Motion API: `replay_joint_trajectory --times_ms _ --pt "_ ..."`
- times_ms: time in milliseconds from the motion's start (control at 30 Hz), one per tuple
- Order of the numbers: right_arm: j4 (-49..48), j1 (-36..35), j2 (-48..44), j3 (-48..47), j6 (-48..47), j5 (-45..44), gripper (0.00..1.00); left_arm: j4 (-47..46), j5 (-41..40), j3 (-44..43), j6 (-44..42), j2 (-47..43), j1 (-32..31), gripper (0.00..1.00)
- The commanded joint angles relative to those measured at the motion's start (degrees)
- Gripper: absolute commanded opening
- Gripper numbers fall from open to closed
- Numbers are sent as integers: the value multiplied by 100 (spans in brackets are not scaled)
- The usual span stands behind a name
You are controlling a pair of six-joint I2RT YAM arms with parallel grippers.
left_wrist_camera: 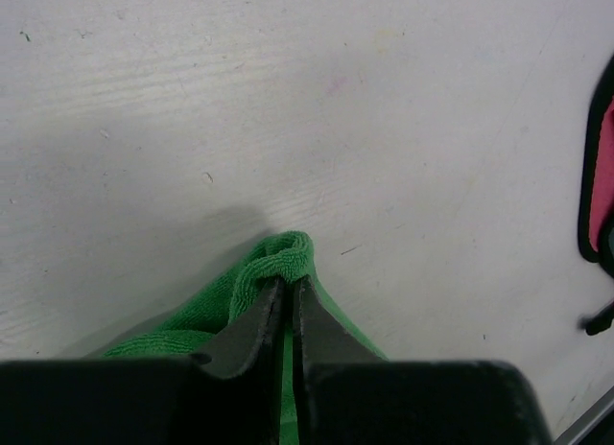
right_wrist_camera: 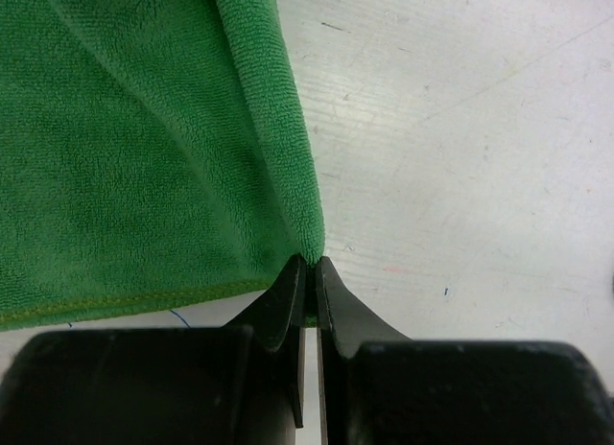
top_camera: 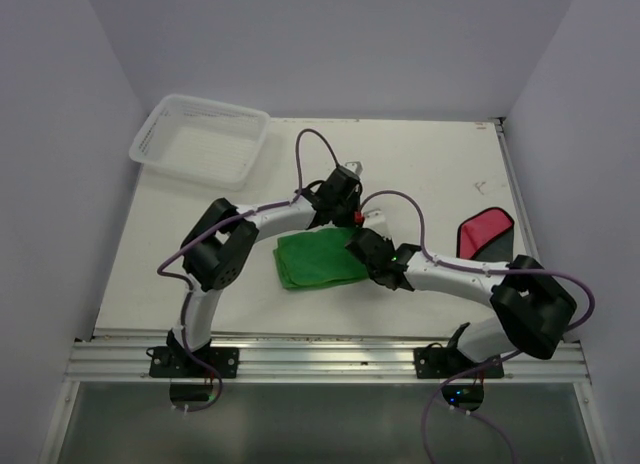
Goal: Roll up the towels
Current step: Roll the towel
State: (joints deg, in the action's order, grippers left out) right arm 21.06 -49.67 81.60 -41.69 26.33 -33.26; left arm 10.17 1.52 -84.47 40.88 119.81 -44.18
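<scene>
Green towel (right_wrist_camera: pixel 144 157) looks soft, floppy, light, probably bunches easy. Left gripper (left_wrist_camera: pixel 290 293) and right gripper (right_wrist_camera: pixel 309 275) both pinching its corners, decent hold spot.

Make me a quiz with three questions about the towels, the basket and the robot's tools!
1. Where is the white basket?
A. at the far left corner of the table
B. at the near right corner
C. on top of a towel

2. What colour is the thing lying alone on the right?
A. blue
B. yellow
C. red

3. What is the left tool doing?
A. standing wide open
B. pinching the green towel
C. holding the basket

Answers:
1 A: the top view shows it at the far left corner.
2 C: the red thing lies by the right edge.
3 B: the left wrist view shows it closed on a bunched green corner.
</scene>
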Motion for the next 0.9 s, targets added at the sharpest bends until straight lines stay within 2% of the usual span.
replay_joint_trajectory --times_ms 0,367,500,700,867 --pt "522 -166 163 -190 22 -295 0 -455 -336 97 -221 -432 226 0" --pt "425 -561 479 -427 -40 -444 1 -701 -416 624 -221 -467 349 0" --pt "199 -807 480 -480 -171 -262 10 -815 -451 774 -239 -476 367 0" --pt "-190 -816 -231 -155 -128 231 27 -921 -486 1072 -212 -546 411 0" --pt "-207 -772 -724 21 135 240 31 -1298 -486 1432 -169 -678 419 0"
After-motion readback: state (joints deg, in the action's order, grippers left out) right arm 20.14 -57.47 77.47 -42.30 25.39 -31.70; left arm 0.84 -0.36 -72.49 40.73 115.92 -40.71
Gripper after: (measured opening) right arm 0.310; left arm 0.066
